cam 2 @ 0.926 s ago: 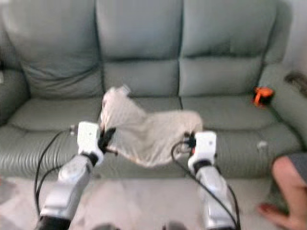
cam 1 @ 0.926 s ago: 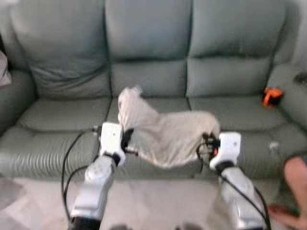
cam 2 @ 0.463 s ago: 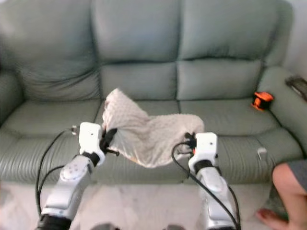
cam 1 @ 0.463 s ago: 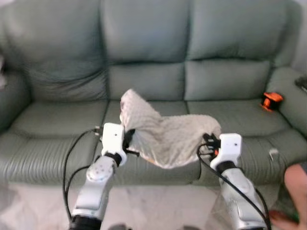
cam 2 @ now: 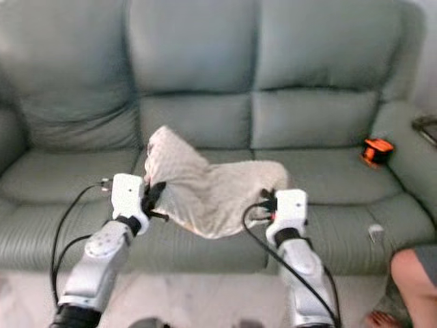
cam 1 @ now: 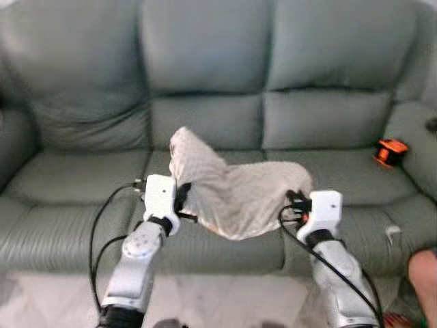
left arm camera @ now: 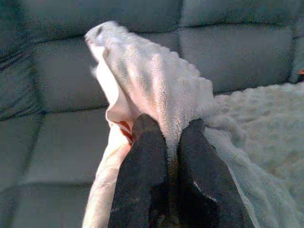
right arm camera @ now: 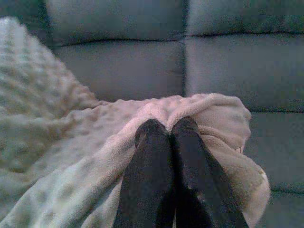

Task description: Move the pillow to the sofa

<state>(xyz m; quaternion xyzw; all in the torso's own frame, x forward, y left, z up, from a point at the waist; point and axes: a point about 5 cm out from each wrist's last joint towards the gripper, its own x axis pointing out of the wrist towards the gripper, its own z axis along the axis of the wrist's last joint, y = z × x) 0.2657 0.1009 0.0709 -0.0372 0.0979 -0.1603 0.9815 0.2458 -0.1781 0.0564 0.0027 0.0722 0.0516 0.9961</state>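
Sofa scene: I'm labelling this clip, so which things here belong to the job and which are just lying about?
Job: pillow, pinched by left gripper and right gripper; sofa.
Lying about: orange object by the sofa's right arm; small pale item on the seat; person's leg.

A grey-green three-seat sofa (cam 1: pixel 218 82) is spanning the far side of the room, its puffy back cushions catching soft, even light. A small orange object (cam 1: pixel 390 152) is lying on the seat near the arm on the robot's right. Pale flooring (cam 1: pixel 218 301) is showing in front of the sofa, and a person's knee (cam 2: pixel 414 270) is sitting at the lower right.
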